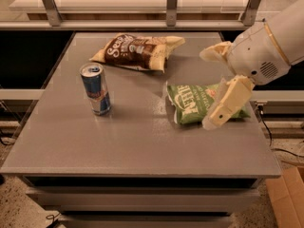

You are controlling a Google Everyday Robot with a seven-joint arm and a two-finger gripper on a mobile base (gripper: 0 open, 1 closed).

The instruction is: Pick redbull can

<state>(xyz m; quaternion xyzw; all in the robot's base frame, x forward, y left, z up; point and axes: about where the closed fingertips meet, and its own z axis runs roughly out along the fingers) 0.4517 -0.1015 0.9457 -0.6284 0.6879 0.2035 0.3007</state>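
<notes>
Reaching is judged the step in hand: the redbull can point(96, 89) stands upright on the table point(142, 146), ungrasped, well apart from the gripper point(207, 88), seen over the green chip bag point(192, 104), jaws spread. A leftward move toward the can is called for.

tool point(209, 87) over green bag point(190, 103) | bare tabletop point(137, 127) between it and redbull can point(96, 89)

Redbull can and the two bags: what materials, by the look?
Redbull can: likely painted metal, with glossy blue-silver sides and a bare silver top. Brown bag and green bag: probably plastic film, crinkled and shiny. Gripper hangs open over the green bag.
</notes>
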